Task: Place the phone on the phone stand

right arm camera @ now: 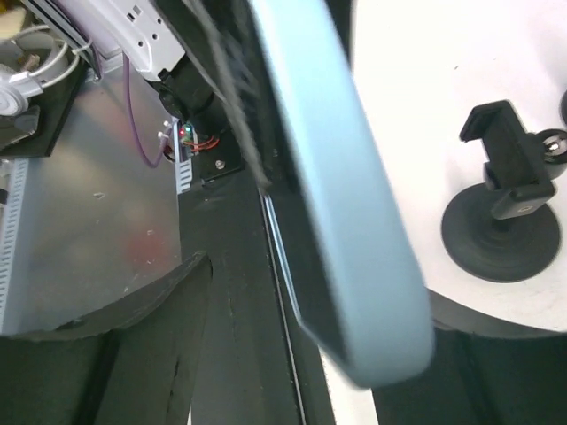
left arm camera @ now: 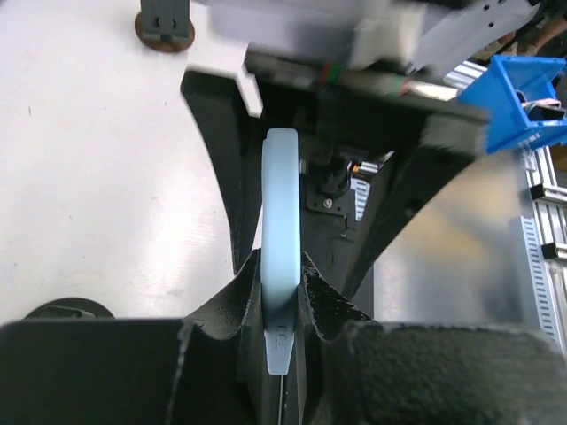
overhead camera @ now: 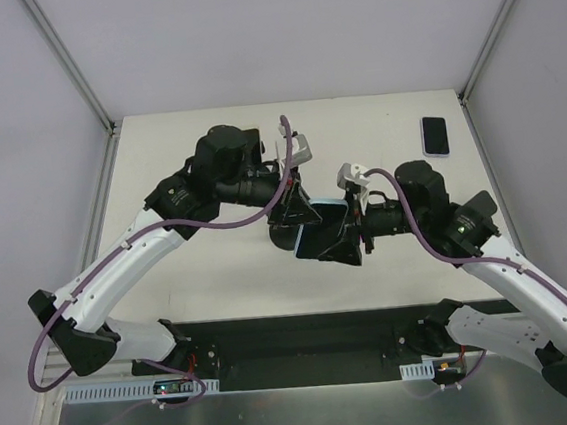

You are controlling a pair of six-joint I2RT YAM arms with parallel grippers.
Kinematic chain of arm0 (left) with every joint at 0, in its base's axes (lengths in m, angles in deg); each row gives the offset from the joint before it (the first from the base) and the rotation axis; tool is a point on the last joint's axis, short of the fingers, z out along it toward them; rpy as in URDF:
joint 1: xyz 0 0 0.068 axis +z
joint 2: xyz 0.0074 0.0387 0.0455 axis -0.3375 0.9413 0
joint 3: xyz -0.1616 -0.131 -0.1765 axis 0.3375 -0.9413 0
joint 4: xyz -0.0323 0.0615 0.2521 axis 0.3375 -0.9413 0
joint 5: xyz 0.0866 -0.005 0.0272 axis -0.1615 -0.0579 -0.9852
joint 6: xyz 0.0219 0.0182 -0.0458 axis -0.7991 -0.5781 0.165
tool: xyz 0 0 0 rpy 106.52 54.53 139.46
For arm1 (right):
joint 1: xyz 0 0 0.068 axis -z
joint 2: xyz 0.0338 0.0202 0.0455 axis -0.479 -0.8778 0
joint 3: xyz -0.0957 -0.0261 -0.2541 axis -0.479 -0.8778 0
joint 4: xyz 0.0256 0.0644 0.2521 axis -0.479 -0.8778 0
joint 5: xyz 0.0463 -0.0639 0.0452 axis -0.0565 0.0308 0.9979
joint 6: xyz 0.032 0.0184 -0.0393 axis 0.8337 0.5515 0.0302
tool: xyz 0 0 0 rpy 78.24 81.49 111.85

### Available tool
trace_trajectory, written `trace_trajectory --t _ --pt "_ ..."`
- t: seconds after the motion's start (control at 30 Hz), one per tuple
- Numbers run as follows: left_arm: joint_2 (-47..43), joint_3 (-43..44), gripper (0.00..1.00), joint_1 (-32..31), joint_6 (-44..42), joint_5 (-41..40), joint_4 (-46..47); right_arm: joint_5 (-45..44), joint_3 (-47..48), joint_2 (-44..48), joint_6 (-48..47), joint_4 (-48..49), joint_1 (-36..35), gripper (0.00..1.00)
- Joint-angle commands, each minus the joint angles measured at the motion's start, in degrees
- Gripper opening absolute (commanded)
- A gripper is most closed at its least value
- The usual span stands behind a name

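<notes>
I am watching the left gripper (left arm camera: 282, 288) clamping its black fingers (left arm camera: 330, 305) on one edge of the slim phone in a light-blue case (left arm camera: 281, 190), which is hanging edge-on in the air between the two arms. The right gripper (overhead camera: 338, 233) is facing it, its fingers standing apart on either side of the phone's faces and not visibly touching them. The black phone stand with a round base and clamp head (right arm camera: 503, 217) is sitting on the white surface (overhead camera: 385, 122), near the phone and below it. I am judging the hold to be shallow. Only a narrow strip is being pinched, so the phone could pivot or slip while tilting toward the clamp. A misaligned descent could also tip the stand over.
</notes>
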State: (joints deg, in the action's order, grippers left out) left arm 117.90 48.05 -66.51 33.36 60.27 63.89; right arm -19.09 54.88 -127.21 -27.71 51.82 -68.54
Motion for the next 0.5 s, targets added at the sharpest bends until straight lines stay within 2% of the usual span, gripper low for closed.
trace_trajectory --t 0.0,0.07,0.1,0.17,0.2,0.27,0.3,0.47 --pt "-4.7 -0.9 0.0 0.4 4.7 2.6 11.3 3.5 -5.9 2.1 10.0 18.8 -0.3 0.62" --pt "-5.4 -2.5 0.0 0.8 7.5 5.2 13.9 3.2 -7.0 2.4 12.7 22.4 -0.3 0.55" --pt "-5.7 -3.2 0.0 1.0 8.4 5.9 17.1 3.6 -7.2 2.3 13.2 24.0 -0.3 0.41" --pt "-6.2 -4.6 0.0 1.2 9.9 7.1 18.9 4.5 -7.0 1.9 13.6 25.1 -0.3 0.19" --pt "-6.2 -4.6 0.0 1.1 9.8 8.6 19.1 4.8 -6.8 1.9 13.6 25.0 -0.3 0.01" --pt "-5.6 -4.1 0.0 1.9 10.7 10.8 19.2 5.5 -6.5 2.2 12.9 24.3 -0.4 0.01" --pt "-5.3 -3.9 0.15 2.1 11.2 12.0 18.8 5.6 -6.4 2.6 11.6 23.5 -0.4 0.01" --pt "-3.0 -1.8 0.28 2.3 8.4 11.2 11.2 5.2 -2.9 3.2 6.8 15.1 -0.4 0.0"
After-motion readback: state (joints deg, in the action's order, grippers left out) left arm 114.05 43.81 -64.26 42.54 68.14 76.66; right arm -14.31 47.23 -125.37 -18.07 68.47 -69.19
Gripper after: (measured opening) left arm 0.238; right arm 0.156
